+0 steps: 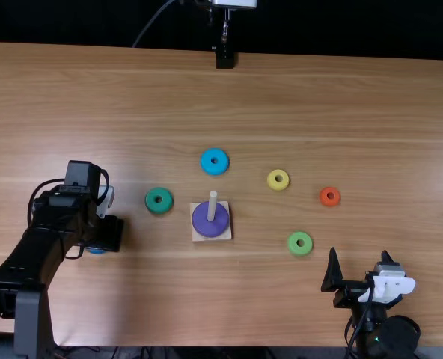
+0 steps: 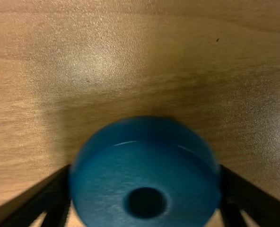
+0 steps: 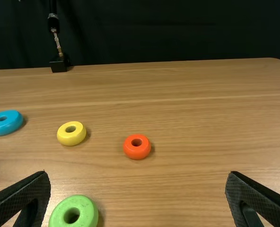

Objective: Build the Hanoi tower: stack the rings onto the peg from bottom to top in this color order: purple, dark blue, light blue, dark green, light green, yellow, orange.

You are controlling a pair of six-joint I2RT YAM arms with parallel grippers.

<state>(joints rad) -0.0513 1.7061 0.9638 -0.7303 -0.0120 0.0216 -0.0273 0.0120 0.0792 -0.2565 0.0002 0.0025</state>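
Note:
In the top view my left gripper (image 1: 109,233) is at the left of the table, with an edge of the dark blue ring (image 1: 96,251) beside it. The left wrist view has the left gripper (image 2: 145,184) closing on the dark blue ring (image 2: 144,165), a finger against each side. The purple ring (image 1: 210,220) lies around the peg (image 1: 212,202) on its square base (image 1: 208,238). My right gripper (image 1: 360,269) stands open at the lower right; in its wrist view the right gripper (image 3: 138,189) has its fingers wide apart, beyond them the orange ring (image 3: 136,146).
Around the peg lie the light blue ring (image 1: 215,161), dark green ring (image 1: 159,200), yellow ring (image 1: 277,179) and light green ring (image 1: 300,243). Farther right is the orange ring (image 1: 330,196). A black-footed stand (image 1: 224,58) is at the table's far edge.

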